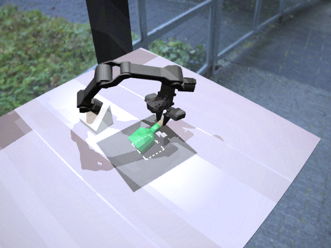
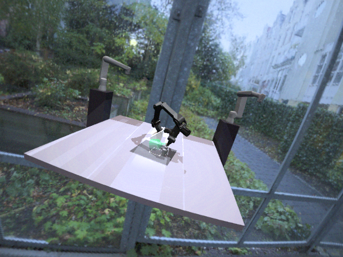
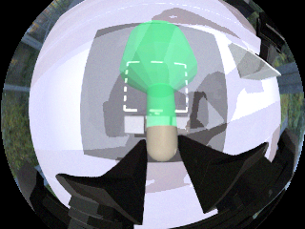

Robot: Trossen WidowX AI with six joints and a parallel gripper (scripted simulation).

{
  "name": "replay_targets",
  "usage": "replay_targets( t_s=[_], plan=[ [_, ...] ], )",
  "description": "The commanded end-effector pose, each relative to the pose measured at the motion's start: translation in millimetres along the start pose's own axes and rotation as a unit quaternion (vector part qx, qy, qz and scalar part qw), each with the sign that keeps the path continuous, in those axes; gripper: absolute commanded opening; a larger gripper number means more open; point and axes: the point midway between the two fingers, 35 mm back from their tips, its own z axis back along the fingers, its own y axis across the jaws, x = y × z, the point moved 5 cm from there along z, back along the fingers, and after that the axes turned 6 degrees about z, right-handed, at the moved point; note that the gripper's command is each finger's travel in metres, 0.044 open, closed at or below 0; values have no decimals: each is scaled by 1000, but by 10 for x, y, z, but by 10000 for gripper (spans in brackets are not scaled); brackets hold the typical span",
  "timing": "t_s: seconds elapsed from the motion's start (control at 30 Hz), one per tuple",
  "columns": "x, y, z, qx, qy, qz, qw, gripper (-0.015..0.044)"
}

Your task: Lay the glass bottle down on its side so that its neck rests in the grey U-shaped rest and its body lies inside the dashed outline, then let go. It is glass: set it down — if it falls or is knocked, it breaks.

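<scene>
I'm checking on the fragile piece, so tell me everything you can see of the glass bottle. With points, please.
The glass bottle (image 1: 141,140) (image 2: 155,143) (image 3: 159,52) is see-through green, with a broad faceted body, narrow neck and rounded tan end. It lies roughly sideways, its neck end held in the pincer (image 1: 161,123) (image 2: 168,144) (image 3: 162,140). Its body partly overlaps the dashed outline in view. Whether it touches the mat is unclear.

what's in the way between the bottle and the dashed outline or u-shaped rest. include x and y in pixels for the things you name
Nothing visible stands between the green glass bottle (image 1: 142,139) (image 2: 155,143) (image 3: 158,52), gripped at its neck end, and the dashed outline (image 1: 146,159) (image 3: 186,86) or grey U-shaped rest (image 1: 163,138) (image 3: 133,124).
</scene>
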Motion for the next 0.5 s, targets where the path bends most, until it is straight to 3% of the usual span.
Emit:
replay_targets(
  t_s=[0.0,0.47],
  plan=[
    [-36,20,-48,0,-1,1,1000,116],
    [-98,34,-108,0,2,-2,1000,116]
  ],
)
